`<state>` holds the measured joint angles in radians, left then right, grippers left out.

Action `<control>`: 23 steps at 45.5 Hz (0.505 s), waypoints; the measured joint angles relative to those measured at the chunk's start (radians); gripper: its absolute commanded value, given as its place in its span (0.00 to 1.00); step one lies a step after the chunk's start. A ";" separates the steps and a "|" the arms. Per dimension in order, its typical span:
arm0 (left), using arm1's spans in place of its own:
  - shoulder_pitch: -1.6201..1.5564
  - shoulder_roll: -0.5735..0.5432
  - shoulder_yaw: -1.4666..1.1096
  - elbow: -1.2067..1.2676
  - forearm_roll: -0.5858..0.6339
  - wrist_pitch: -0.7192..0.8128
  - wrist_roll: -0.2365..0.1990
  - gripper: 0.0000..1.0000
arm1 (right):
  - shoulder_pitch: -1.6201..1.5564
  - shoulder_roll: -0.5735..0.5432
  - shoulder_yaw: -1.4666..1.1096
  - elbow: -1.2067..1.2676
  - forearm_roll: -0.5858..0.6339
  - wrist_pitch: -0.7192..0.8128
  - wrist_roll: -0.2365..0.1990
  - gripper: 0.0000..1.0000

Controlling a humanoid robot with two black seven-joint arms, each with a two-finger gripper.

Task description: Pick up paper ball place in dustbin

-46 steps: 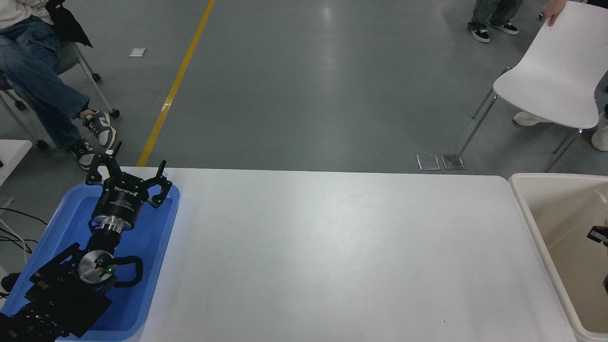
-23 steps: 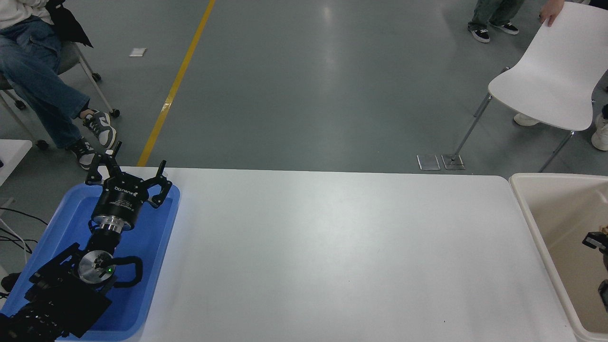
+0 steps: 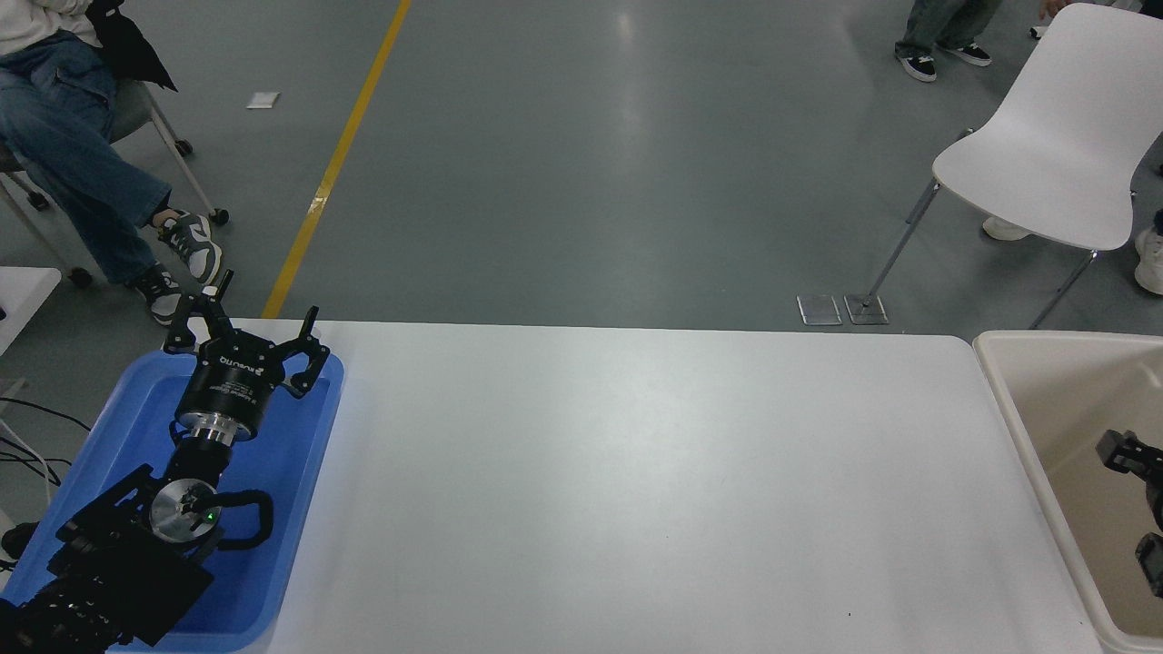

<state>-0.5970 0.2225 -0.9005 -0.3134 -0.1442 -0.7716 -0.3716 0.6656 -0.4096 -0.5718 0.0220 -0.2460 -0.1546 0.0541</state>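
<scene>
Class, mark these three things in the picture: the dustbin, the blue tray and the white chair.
dustbin [image 3: 999, 386]: head view, on its left rim.
blue tray [image 3: 300, 472]: head view, on its bare floor right of the arm.
white chair [image 3: 1054, 145]: head view, on its backrest.

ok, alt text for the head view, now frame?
Right gripper pokes in at the right edge over the cream dustbin; no paper ball is visible. Left gripper sits parked, open, over a blue tray on the white table.

Dustbin [image 3: 1018, 427] smooth cream plastic; tray [image 3: 300, 509] glossy blue plastic; table [image 3: 636, 490] matt white.
</scene>
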 measured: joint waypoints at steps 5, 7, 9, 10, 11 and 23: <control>0.000 0.000 0.000 0.000 0.000 0.000 0.000 1.00 | 0.076 -0.012 0.055 0.020 0.001 0.000 0.002 1.00; 0.000 0.000 0.000 0.000 0.000 0.000 0.000 1.00 | 0.109 -0.018 0.077 0.027 0.001 0.001 0.003 1.00; 0.000 0.000 0.000 0.000 0.000 0.000 0.000 1.00 | 0.142 -0.023 0.100 0.034 0.002 0.001 0.003 1.00; 0.000 0.000 0.000 0.000 0.000 0.000 0.000 1.00 | 0.156 -0.025 0.112 0.038 0.002 0.001 0.003 1.00; 0.000 0.000 0.000 0.000 0.000 0.000 0.000 1.00 | 0.170 -0.026 0.126 0.043 0.002 0.002 0.003 1.00; 0.000 0.001 0.000 0.000 0.000 0.000 0.000 1.00 | 0.307 -0.064 0.432 0.193 -0.007 0.004 0.021 1.00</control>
<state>-0.5966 0.2232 -0.9004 -0.3131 -0.1442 -0.7716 -0.3718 0.9726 -0.4734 -0.1402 0.2151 -0.2532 -0.1510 0.0747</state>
